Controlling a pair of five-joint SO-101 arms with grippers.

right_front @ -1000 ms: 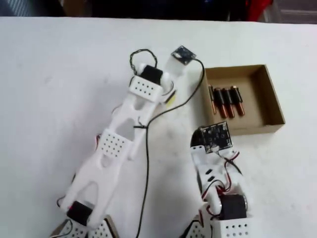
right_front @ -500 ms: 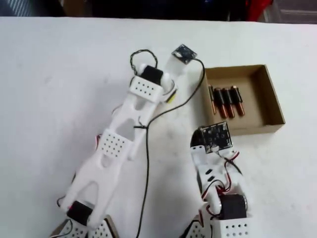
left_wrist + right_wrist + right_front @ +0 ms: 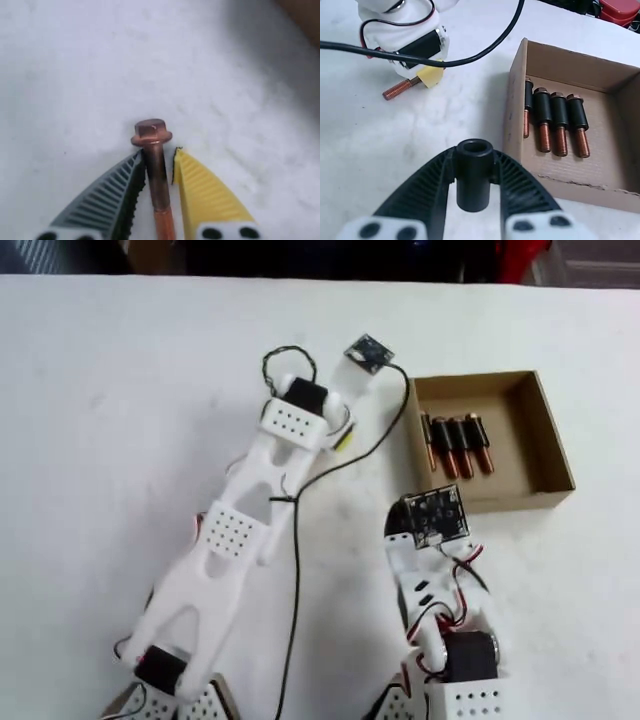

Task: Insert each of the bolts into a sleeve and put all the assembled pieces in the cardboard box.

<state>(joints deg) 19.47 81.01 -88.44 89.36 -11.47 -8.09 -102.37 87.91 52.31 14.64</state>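
My left gripper [image 3: 159, 156] is open around the shank of a copper bolt [image 3: 152, 150], whose hex head pokes out past the grey and yellow fingertips just above the white table. In the right wrist view that bolt's threaded end [image 3: 397, 90] sticks out beside the yellow finger [image 3: 430, 76]. My right gripper [image 3: 474, 161] is shut on an upright black sleeve [image 3: 474, 181], bore up, close to the cardboard box [image 3: 513, 116]. Several bolts in sleeves [image 3: 554, 122] lie side by side in the box. From above, the left arm [image 3: 290, 418] stands left of the box [image 3: 549, 442], the right arm [image 3: 432, 518] just in front of it.
A black cable [image 3: 296, 540] runs from the left arm's wrist down between the two arms. The table [image 3: 120, 390] is bare white on the left and at the back. The right half of the box floor [image 3: 515, 430] holds nothing.
The left arm's wrist has shifted slightly, with the bolt still between its open fingers. The right arm and the box have not moved.
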